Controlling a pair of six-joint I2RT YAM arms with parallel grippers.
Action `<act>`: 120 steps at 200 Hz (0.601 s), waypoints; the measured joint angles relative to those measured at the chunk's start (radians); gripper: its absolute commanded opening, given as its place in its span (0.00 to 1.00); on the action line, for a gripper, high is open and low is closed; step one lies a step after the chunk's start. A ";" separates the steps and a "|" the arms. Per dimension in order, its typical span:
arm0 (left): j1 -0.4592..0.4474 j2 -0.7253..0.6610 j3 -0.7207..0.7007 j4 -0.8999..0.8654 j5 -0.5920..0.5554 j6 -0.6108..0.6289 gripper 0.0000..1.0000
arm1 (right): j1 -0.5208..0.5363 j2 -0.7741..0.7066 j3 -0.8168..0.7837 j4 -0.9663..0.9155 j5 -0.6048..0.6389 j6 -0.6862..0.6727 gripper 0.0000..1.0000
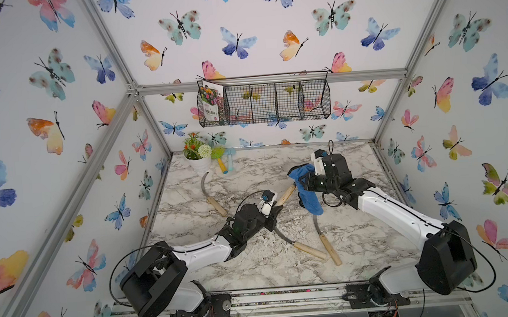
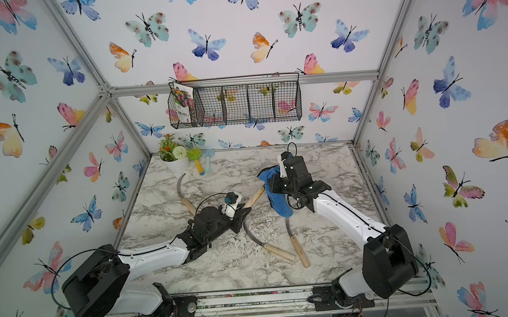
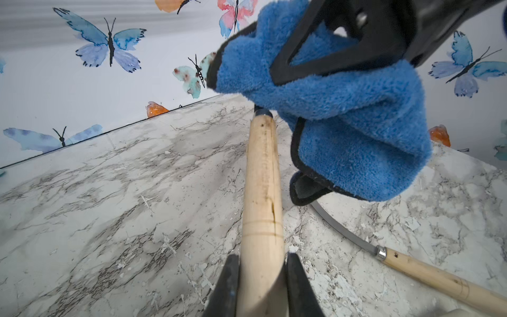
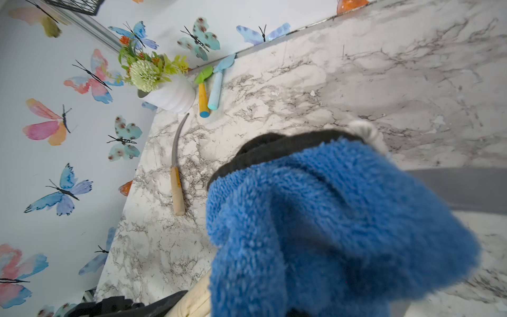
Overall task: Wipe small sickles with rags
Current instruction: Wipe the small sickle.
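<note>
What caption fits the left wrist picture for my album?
Left gripper holds a sickle by its handle; right gripper holds the blue rag over the blade end.

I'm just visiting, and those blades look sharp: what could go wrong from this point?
The left gripper pinches the held sickle only near the end of its wooden handle, so a hard wipe might twist or slip it. The blue cloth in the right gripper hangs loose above another sickle lying beneath it; it may snag and drag that one.

Sickle handle [image 3: 262, 192] in left hand [image 3: 262, 260], blue rag [image 3: 343, 115] — bunched beyond
</note>
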 measured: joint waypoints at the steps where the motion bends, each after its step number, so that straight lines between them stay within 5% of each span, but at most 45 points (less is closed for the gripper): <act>1: 0.003 0.005 0.000 0.002 0.003 0.005 0.00 | 0.000 0.005 0.001 0.000 -0.001 0.000 0.02; 57: 0.005 0.050 -0.060 0.054 -0.037 0.043 0.00 | 0.000 0.190 0.014 0.002 -0.017 0.000 0.02; 120: 0.005 0.029 -0.098 0.082 -0.058 0.042 0.00 | 0.010 0.228 0.014 0.013 -0.024 -0.001 0.02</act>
